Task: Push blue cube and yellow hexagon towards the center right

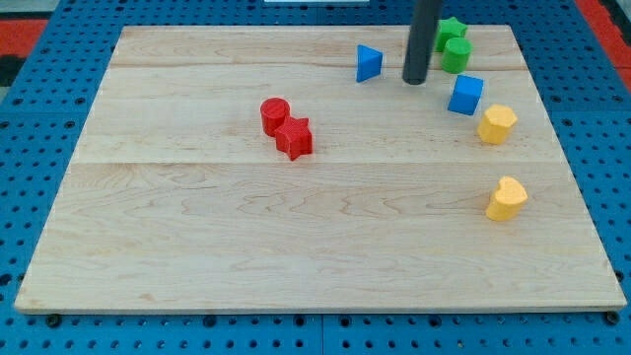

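Blue cube (465, 94) is seen in the upper right part of the wooden board (197, 237), at about 4 o'clock from the rod's tip (415, 81) and near it, a narrow strip of bare wood showing between the two. Yellow hexagon (497, 124) is placed just beside the cube, at roughly 4 o'clock from it; whether their edges touch cannot be told. A second yellow block (507, 198), heart-like in outline, is found at 6 o'clock from the hexagon, well apart, near the board's right edge. The tip is planted on the board between the blue triangular block (369, 62), which lies near it at 9 to 10 o'clock, and the cube. Two green blocks are stacked up in view at about 1 o'clock from the tip: a green cylinder (455, 53) in front and a green star (452, 29) behind it, partly hidden by the rod. A red cylinder (275, 114) and a red star-like block (294, 137) are seen touching each other left of centre, well apart from everything else. No gripper is fitted, so no open or closed state is shown; nothing is held by the rod.
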You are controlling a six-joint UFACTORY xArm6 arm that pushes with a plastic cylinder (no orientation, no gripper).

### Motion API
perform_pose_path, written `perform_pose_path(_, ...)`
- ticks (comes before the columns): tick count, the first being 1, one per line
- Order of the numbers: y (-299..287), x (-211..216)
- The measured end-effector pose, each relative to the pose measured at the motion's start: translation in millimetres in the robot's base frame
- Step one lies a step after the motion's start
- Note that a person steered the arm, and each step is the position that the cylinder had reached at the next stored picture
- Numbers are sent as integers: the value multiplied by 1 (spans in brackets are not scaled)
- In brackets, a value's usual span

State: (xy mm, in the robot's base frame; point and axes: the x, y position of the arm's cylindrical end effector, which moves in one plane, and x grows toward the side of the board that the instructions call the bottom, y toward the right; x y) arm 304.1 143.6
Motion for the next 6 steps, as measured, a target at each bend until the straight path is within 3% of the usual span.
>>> perform_pose_path(2, 56, 23)
perform_pose_path(6, 63, 68)
